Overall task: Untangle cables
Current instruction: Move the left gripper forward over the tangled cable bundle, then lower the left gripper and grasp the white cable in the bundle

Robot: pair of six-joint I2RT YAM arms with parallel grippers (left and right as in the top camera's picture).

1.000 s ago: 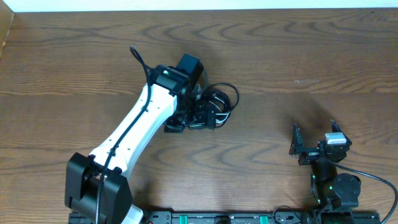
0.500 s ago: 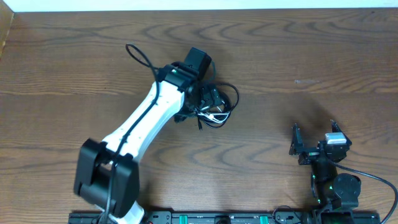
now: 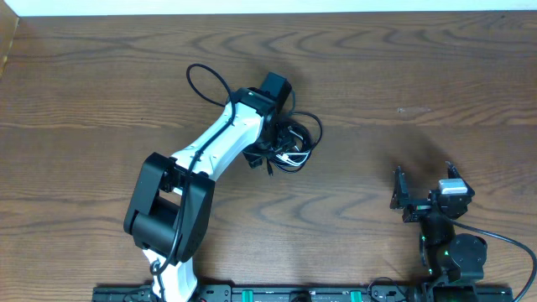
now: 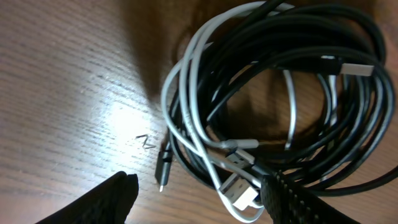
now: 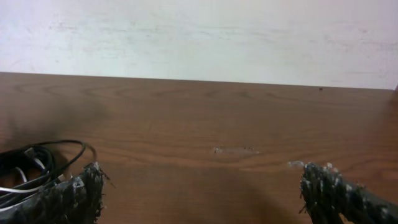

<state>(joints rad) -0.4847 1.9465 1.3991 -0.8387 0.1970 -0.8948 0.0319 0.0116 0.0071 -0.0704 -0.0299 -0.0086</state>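
The cables (image 3: 294, 141) lie in one tangled coil on the wooden table, near the middle. In the left wrist view the coil (image 4: 280, 99) shows black cords wound with a white cord, a white flat plug (image 4: 239, 190) and a small black plug end (image 4: 163, 168) at its lower edge. My left gripper (image 4: 198, 202) is open just above the coil's edge, its fingers on either side of the plugs and holding nothing. My right gripper (image 5: 202, 193) is open and empty near the table's front right, far from the coil (image 5: 31, 165).
The left arm (image 3: 218, 147) reaches across the table's middle, with its own thick black lead (image 3: 205, 80) looping behind it. The right arm's base (image 3: 449, 243) sits at the front right. A white wall edge (image 3: 268, 7) runs along the far side.
The left arm has swung right and forward over the coil. Its lead loop has shifted right. The coil is less covered by the arm, with a plug end now poking out. The right arm has not moved.
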